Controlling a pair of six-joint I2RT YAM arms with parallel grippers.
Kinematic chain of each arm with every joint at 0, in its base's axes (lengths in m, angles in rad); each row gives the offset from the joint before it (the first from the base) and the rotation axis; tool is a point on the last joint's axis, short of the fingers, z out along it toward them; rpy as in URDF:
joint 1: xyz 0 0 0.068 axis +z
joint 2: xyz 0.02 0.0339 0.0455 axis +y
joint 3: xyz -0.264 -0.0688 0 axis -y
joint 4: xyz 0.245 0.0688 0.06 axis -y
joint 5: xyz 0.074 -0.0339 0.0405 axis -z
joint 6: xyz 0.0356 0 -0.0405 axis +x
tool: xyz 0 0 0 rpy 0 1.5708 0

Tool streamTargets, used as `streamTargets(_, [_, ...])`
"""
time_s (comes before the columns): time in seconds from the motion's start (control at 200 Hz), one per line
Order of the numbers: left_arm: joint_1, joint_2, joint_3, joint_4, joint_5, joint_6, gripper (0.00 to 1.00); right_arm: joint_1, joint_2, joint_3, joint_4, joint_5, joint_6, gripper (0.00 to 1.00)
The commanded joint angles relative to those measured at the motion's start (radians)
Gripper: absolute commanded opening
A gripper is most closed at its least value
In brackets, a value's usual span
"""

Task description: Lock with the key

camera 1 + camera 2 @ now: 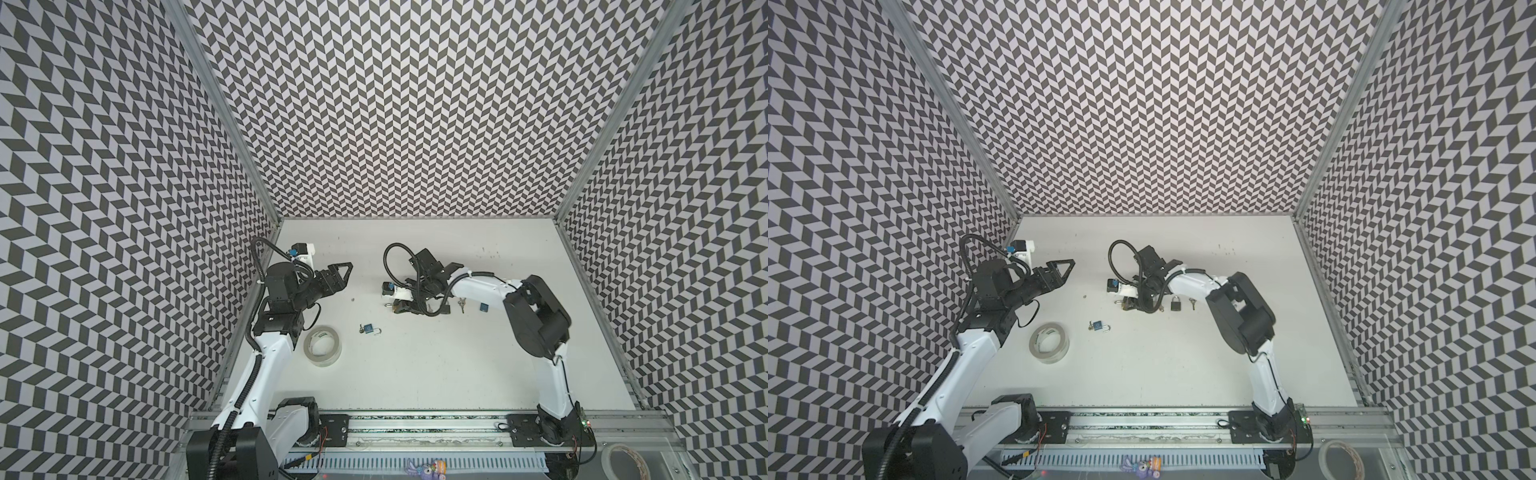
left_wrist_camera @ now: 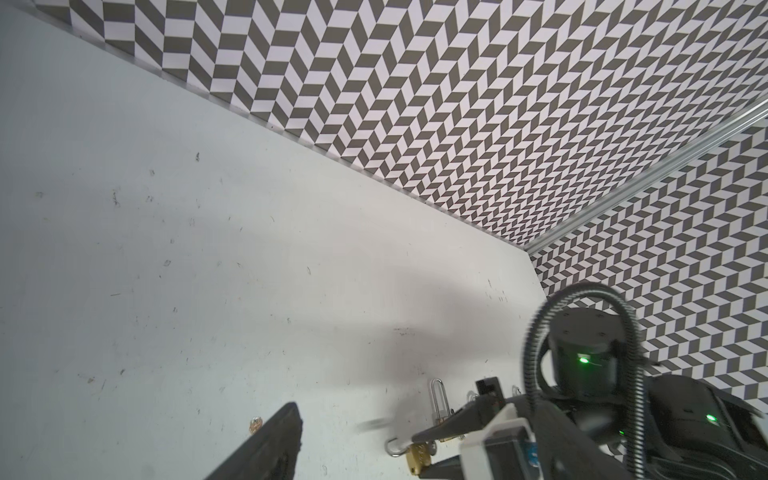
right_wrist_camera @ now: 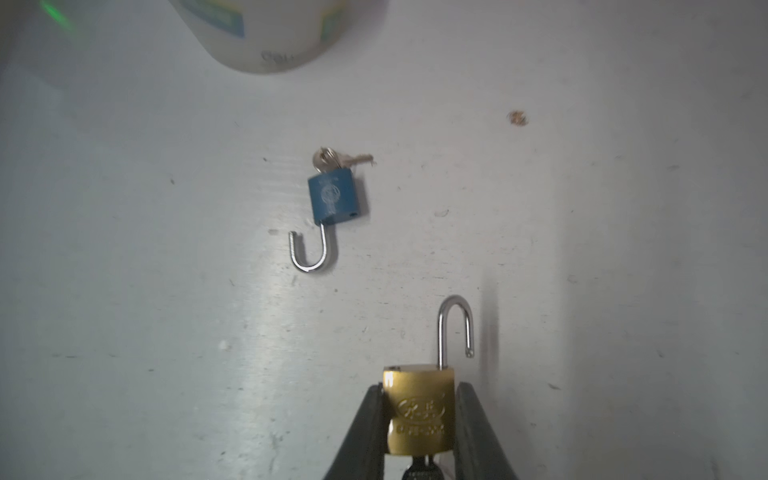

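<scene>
White table (image 1: 415, 365): right wrist view best shows right claw (image 3: 419, 388) clamping brass padlock (image 3: 419, 411); left claw (image 1: 347, 276) gapes.

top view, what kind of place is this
Probably a robot test cell in a lab: chevron-patterned walls box in a white table, and small items such as a blue padlock and a tape roll lie on it.

tape roll (image 1: 322, 347): is lying on the tabletop (image 1: 457, 374), near its left edge and toward the front.
loose padlock (image 1: 368, 329): is lying just right of the tape roll, apart from it, with keys (image 3: 326, 160) touching its base.
held padlock (image 3: 417, 409): is sitting between the right gripper (image 3: 419, 387) fingers, mid-tabletop, behind and right of the loose padlock.
third padlock (image 1: 1175, 304): is lying right of the held padlock.
spare keys (image 1: 1192, 304): are lying just right of the third padlock.
</scene>
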Motion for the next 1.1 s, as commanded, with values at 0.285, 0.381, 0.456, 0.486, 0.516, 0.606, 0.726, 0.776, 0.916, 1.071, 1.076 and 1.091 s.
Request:
streamTargets(0.285, [-0.077,0.004,0.099,0.111,0.16,0.083,0.8,0.002,-0.563,-0.429,0.543,0.065,0.651,0.0])
streamTargets(0.381, [-0.156,0.01,0.12,0.123,0.157,0.108,0.8,0.002,-0.648,-0.481,0.561,0.103,0.767,0.0])
streamTargets(0.456, [-0.206,0.021,0.134,0.139,0.163,0.109,0.8,0.001,-0.696,-0.466,0.44,0.11,0.744,0.0])
streamTargets(0.486, [-0.224,0.025,0.137,0.146,0.168,0.109,0.8,-0.001,-0.711,-0.461,0.41,0.146,0.754,0.0])
streamTargets(0.516, [-0.238,0.029,0.141,0.152,0.172,0.109,0.8,-0.008,-0.723,-0.459,0.382,0.151,0.758,0.0])
streamTargets(0.606, [-0.283,0.043,0.153,0.17,0.19,0.138,0.8,-0.049,-0.748,-0.442,0.315,0.03,0.746,0.0])
streamTargets(0.726, [-0.348,0.07,0.168,0.214,0.248,0.15,0.8,-0.12,-0.76,-0.416,0.265,-0.197,0.769,0.0])
streamTargets(0.776, [-0.37,0.078,0.173,0.231,0.276,0.157,0.8,-0.144,-0.76,-0.403,0.246,-0.272,0.773,0.0])
streamTargets(0.916, [-0.419,0.088,0.175,0.264,0.339,0.174,0.81,-0.167,-0.762,-0.376,0.198,-0.409,0.721,0.0])
streamTargets(1.071, [-0.461,0.115,0.193,0.248,0.429,0.209,0.8,-0.167,-0.766,-0.358,0.188,-0.468,0.693,0.0])
streamTargets(1.076, [-0.462,0.115,0.194,0.247,0.432,0.21,0.8,-0.167,-0.766,-0.358,0.189,-0.47,0.693,0.0])
streamTargets(1.091, [-0.464,0.117,0.196,0.246,0.439,0.213,0.79,-0.167,-0.766,-0.357,0.192,-0.475,0.693,0.0])
